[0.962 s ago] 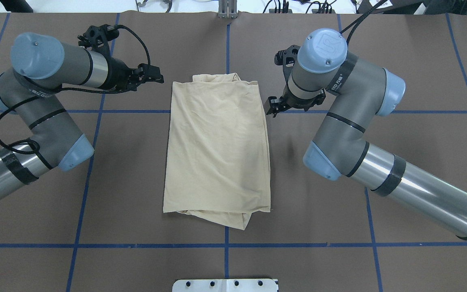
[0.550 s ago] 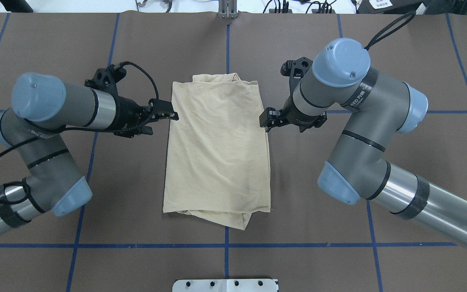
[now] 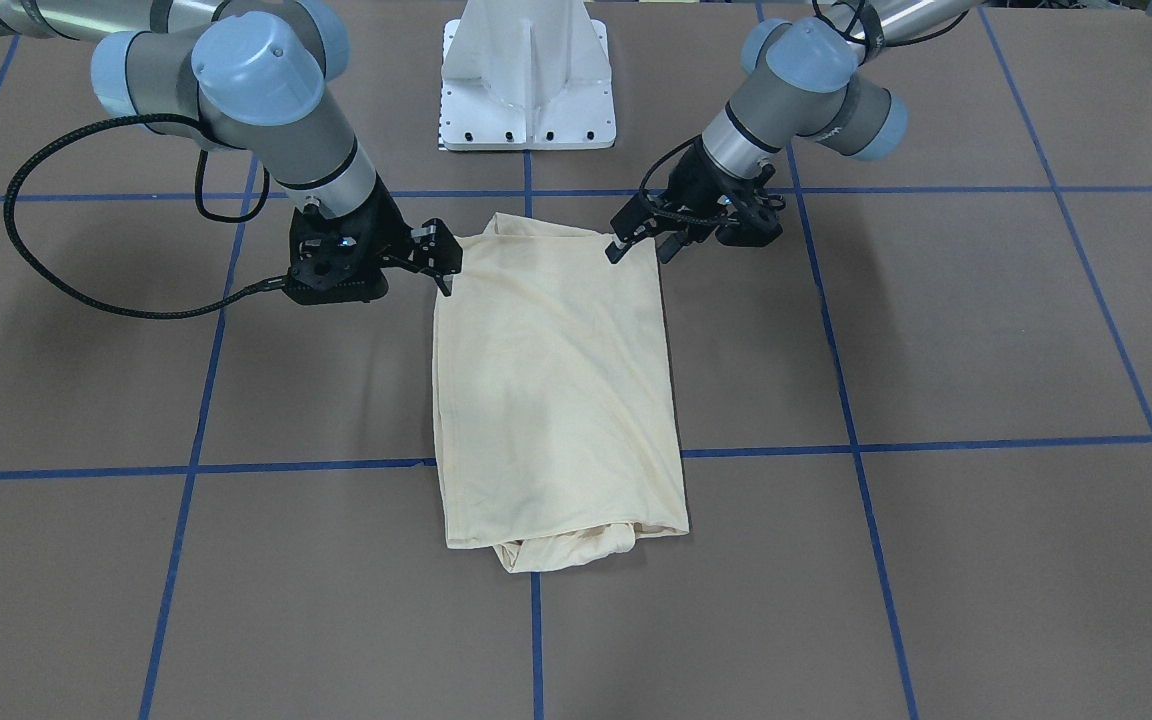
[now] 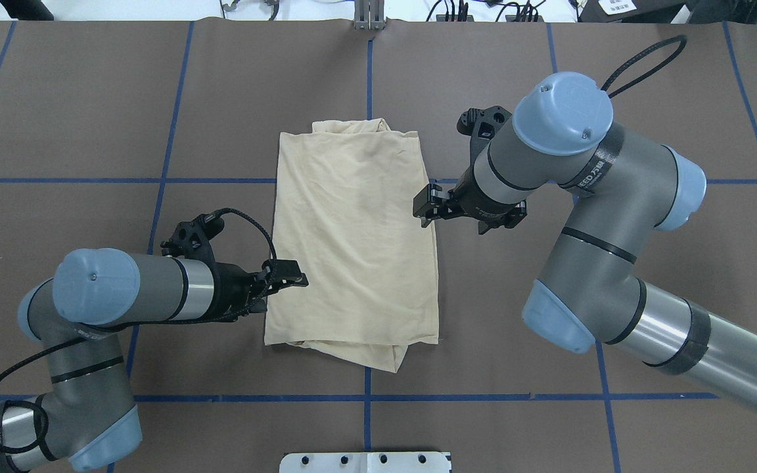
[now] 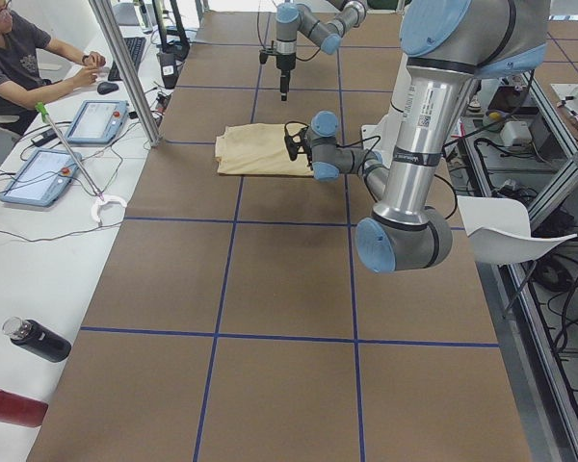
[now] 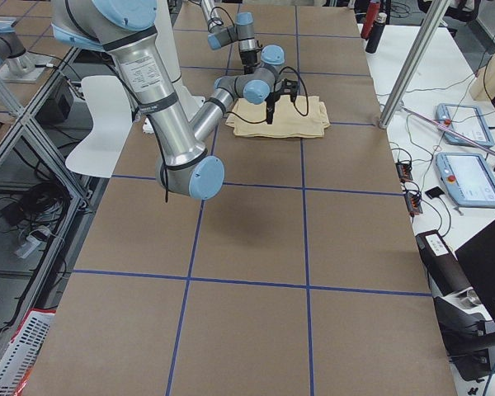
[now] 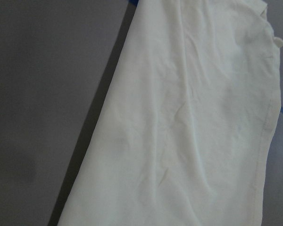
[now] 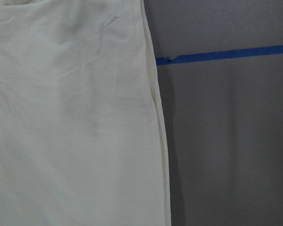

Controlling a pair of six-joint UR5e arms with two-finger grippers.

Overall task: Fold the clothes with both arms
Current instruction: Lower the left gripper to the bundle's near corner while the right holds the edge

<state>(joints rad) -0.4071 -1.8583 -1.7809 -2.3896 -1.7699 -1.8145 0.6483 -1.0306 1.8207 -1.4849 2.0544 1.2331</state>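
Flanking the folded cream T-shirt (image 4: pixel 352 243), left gripper (image 4: pixel 286 276) and right gripper (image 4: pixel 422 209) sit at its long edges, jaws parted, holding nothing.

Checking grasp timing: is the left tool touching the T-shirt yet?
Not yet: overhead, the left tool overlaps the T-shirt's edge, but it is still above the cloth.

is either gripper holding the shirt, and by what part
Nothing is held: the left gripper and right gripper are at the side edges of the T-shirt, jaws open; it lies flat.
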